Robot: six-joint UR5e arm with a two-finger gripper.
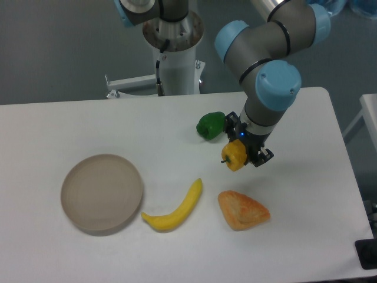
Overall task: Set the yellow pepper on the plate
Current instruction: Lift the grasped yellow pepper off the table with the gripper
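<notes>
The gripper (240,154) is clamped on the yellow pepper (234,155), which looks lifted high above the table (306,236). A green pepper (210,125) sits near at eleven o'clock, a bread piece (242,210) at six, a banana (174,209) at seven. The plate (102,193) lies bare, well apart at eight o'clock. Pickup done, I'd say; the carry across and the release remain.

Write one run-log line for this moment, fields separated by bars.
gripper: shut on yellow pepper | pepper: right of centre, beside green pepper | plate: empty, far left | placing: not yet done
</notes>
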